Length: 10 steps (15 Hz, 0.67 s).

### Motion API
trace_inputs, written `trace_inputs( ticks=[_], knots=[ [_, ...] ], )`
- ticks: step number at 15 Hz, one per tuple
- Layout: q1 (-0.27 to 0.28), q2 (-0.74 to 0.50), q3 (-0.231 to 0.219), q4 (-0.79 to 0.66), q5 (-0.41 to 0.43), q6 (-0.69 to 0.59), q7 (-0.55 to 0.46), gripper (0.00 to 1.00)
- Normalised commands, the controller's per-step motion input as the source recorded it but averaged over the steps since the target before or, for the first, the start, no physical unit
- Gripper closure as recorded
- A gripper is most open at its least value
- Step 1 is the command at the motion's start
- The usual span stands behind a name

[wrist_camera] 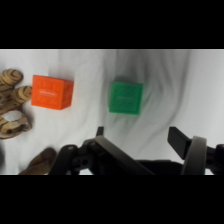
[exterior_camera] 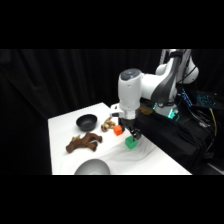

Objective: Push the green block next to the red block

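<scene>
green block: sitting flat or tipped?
Flat. In the wrist view the green block lies square on the white table, top face up, apart from the red block.

You're looking at a white Franka Panda arm (exterior_camera: 134,90): rounded glossy white shells with dark grey-black bands at the joints, and a domed grey cap on top of the nearest joint housing. Its base (exterior_camera: 175,70) is the same white with black sections. A teal light glows low beside the base. The gripper (exterior_camera: 131,126) is black, hanging under the white wrist. From the wrist camera you get a black linkage (wrist_camera: 107,157), angular black fingers (wrist_camera: 179,140) and a grey-brown curved part at the right.
</scene>
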Motion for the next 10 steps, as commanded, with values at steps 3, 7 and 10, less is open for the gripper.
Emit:
trace_inputs(
  ticks=[3,7,10],
  knots=[
    [0.193,0.19,0.107,0.13,0.113,0.15,0.19,0.0],
    [0.19,0.21,0.056,0.12,0.086,0.22,0.24,0.0],
    [0.183,0.23,-0.015,0.04,0.056,0.31,0.27,0.0]
  ],
)
